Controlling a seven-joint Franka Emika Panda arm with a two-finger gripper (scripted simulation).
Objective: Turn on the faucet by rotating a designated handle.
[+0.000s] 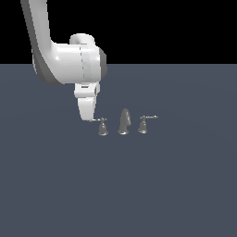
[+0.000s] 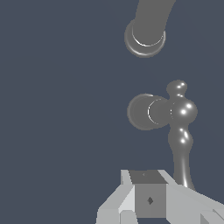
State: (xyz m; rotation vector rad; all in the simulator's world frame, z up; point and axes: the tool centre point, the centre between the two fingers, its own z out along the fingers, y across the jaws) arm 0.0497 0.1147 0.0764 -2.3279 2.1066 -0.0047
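Note:
The faucet is a small grey-metal set on the floor: a taller central spout [image 1: 124, 122] between two bell-based handles. The handle [image 1: 102, 127] on the exterior view's left has a thin lever pointing left. My gripper [image 1: 88, 119] hangs straight down at the tip of that lever, fingers together with nothing between them. The wrist view looks down on the handle [image 2: 148, 112] and its lever [image 2: 181, 144], which ends right beside my gripper [image 2: 148, 192]. I cannot tell whether they touch. The spout [image 2: 145, 35] lies beyond the handle.
The twin handle [image 1: 143, 125], with its lever pointing to the exterior view's right, stands on the other side of the spout. The dark grey floor [image 1: 139, 185] stretches flat all around the set. My white arm [image 1: 60, 55] comes down from the upper left.

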